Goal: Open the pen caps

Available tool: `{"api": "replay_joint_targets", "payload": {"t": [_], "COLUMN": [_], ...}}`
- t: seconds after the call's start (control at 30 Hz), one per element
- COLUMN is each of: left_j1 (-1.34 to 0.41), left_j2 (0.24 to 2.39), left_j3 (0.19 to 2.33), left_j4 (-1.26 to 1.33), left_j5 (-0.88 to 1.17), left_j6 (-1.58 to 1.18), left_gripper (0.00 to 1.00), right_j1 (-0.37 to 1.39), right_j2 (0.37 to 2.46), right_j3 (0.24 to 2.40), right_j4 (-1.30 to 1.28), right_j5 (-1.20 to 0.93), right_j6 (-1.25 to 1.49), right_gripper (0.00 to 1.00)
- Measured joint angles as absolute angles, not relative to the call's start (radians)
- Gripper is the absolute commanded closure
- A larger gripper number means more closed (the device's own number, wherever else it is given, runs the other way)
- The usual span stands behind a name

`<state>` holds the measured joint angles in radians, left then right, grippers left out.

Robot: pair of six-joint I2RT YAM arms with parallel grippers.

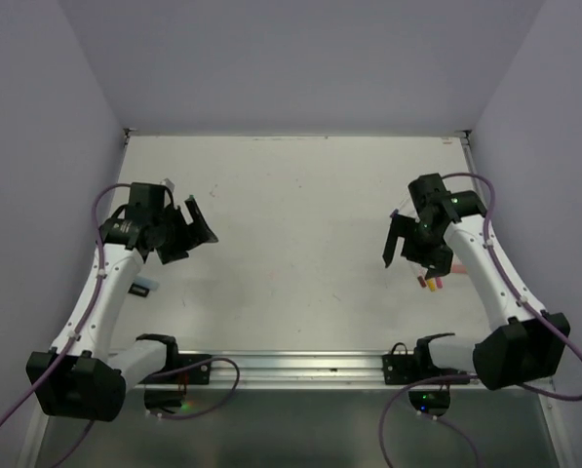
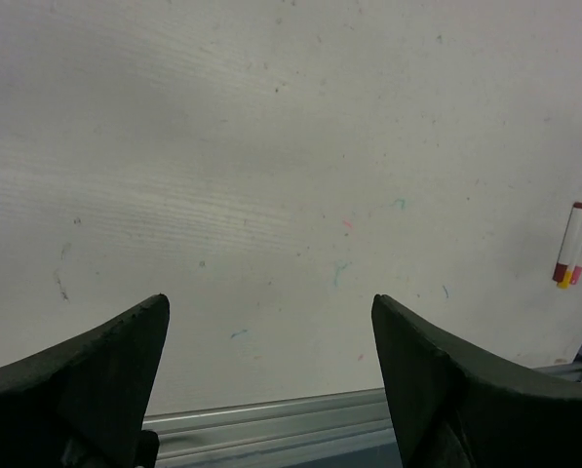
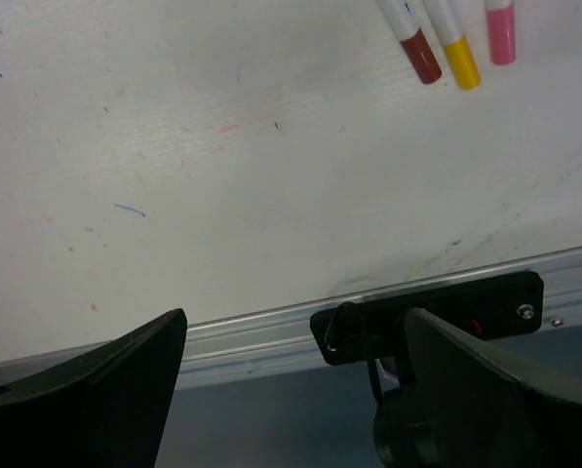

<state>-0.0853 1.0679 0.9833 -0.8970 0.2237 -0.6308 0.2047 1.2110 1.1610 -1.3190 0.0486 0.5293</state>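
The left tool (image 2: pixel 269 310) and right tool (image 3: pixel 295 322) both gape wide, holding nothing. The pen caps (image 3: pixel 461 63) are on, near the bench's (image 1: pixel 291 195) right edge. Recommend: right tool pins one barrel (image 3: pixel 395 17) squarely, left pulls its cap straight.

A pale, ink-flecked table (image 1: pixel 300 195) — metal rail (image 1: pixel 300 364) along its near edge.

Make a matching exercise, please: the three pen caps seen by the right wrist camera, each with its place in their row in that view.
Caps:
1. dark red cap
2. yellow cap
3. pink cap

Places in the row, right wrist view:
A. right end
B. left end
C. middle

Pairs: 1-B; 2-C; 3-A
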Motion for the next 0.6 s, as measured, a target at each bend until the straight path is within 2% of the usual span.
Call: {"api": "replay_joint_targets", "payload": {"t": [0.07, 0.23, 0.37, 0.5, 0.6], "left_j1": [-0.091, -0.163, -0.2, -0.218, -0.23], "left_j2": [1.1, 1.175, 1.193, 1.191, 1.189], "left_j3": [1.021, 1.102, 1.102, 1.097, 1.091], "left_j4": [-0.897, -0.876, -0.864, -0.835, -0.813], "left_j5": [0.196, 0.125, 0.108, 0.115, 0.127], "left_j6": [-0.601, -0.54, -0.507, -0.479, -0.459], "left_gripper": [0.17, 0.16, 0.21, 0.24, 0.24], "right_j1": [0.199, 0.177, 0.126, 0.044, -0.001], "right_j2": [1.299, 1.53, 1.736, 1.851, 1.887], "right_j3": [1.229, 1.469, 1.653, 1.663, 1.645], "right_j4": [-1.298, -1.199, -1.114, -1.039, -0.995], "right_j5": [0.061, 0.089, 0.122, 0.126, 0.121], "right_j6": [0.529, 0.54, 0.55, 0.564, 0.575], "right_gripper": [0.01, 0.01, 0.01, 0.17, 0.18]}}
